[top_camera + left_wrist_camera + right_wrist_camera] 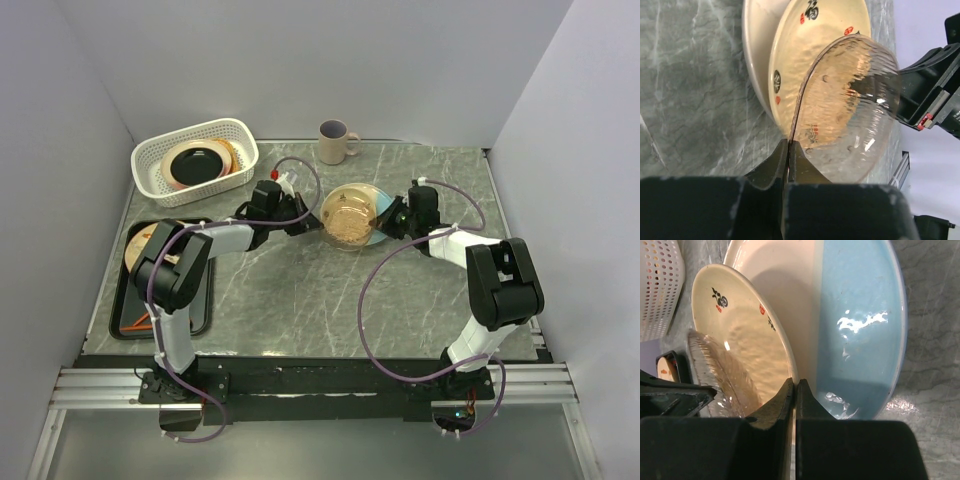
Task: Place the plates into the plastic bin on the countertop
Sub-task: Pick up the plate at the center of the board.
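A: Left wrist view?
B: Left gripper [789, 146] clenched on clear glass plate [855, 110] rim.
A: Right wrist?
B: Right gripper [794, 386] clenched on cream plate [740, 340] rim, white-blue plate [860, 315] beneath.
A: Overhead only?
B: Stack mid-countertop [300, 300]; plastic bin [150, 160] at far-left corner; open marble toward near edge.

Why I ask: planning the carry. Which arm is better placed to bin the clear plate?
Probably left: the left end effector grips the clear plate at its rim, and the plastic bin sits on its side.
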Controlling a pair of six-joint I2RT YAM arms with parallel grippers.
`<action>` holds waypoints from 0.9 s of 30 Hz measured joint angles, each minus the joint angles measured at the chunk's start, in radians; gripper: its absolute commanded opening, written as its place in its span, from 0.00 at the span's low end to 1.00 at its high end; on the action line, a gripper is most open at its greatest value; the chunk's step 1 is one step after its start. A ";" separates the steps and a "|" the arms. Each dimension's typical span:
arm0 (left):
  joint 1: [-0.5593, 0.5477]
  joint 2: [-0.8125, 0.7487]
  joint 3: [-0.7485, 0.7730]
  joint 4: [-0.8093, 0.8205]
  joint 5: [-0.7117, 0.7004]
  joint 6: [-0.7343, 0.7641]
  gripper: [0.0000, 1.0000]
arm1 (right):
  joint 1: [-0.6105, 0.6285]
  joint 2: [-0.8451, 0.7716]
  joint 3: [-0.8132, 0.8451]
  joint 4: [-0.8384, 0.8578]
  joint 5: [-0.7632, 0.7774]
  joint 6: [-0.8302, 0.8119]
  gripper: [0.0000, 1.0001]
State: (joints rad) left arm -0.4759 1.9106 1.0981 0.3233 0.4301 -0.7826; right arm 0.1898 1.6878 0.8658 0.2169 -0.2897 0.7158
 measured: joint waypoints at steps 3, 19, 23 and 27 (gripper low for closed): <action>0.000 0.000 0.000 -0.008 -0.008 0.004 0.01 | 0.000 0.000 0.000 0.000 -0.001 0.000 0.02; 0.001 -0.030 0.011 -0.090 -0.095 0.029 0.01 | -0.001 0.000 -0.002 -0.019 -0.019 -0.011 0.38; 0.013 -0.047 0.015 -0.118 -0.109 0.037 0.01 | -0.001 0.000 -0.002 -0.017 -0.031 -0.010 0.48; 0.042 -0.058 0.014 -0.133 -0.114 0.039 0.01 | -0.003 0.000 -0.002 0.000 -0.050 -0.005 0.58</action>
State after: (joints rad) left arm -0.4335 1.8526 1.1126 0.1905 0.3157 -0.7441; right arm 0.1871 1.6875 0.8639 0.2169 -0.3401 0.7109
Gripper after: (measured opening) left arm 0.023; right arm 0.522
